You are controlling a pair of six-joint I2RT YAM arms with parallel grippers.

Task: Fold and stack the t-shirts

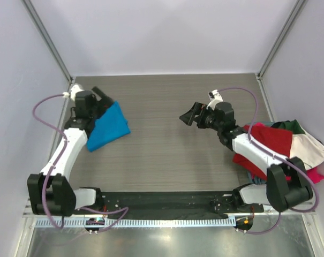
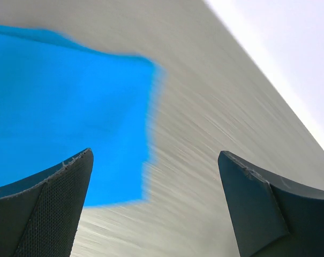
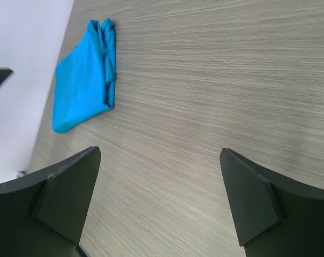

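- Top external view: one blue t-shirt (image 1: 109, 127) lies folded into a compact packet at the far left of the table (image 1: 172, 155), alone, so it is the start of the stack.
- Left gripper (image 1: 104, 97) sits at the far-left corner of that packet. In the left wrist view its fingers are spread wide with nothing between them. The picture is blurred, but they do not touch the cloth.
- Right gripper (image 1: 189, 115) hangs over bare table right of centre, well apart from any shirt. In the right wrist view its jaws are also wide apart and empty.
- The unfolded pile (image 1: 290, 152) is heaped at the right edge, partly under the right arm.
  - The red shirt (image 1: 271, 140) is uppermost.
  - The white shirt (image 1: 309, 149) is to its right.
  - The dark green shirt (image 1: 291, 127) is on the far side.
  - The magenta shirt (image 1: 316, 174) peeks out on the near side.
- Handling, as I judge it: the cloth is light and limp with no stiffness, so it will sag and drape from wherever it is pinched. It will cling to its neighbours rather than slip free.
- Hold advice: pinch an exposed edge of the red shirt, a hem or shoulder if one can be found. Use one gripper at each end so it hangs flat.
- Risk: catching two layers, or dragging the white shirt along.
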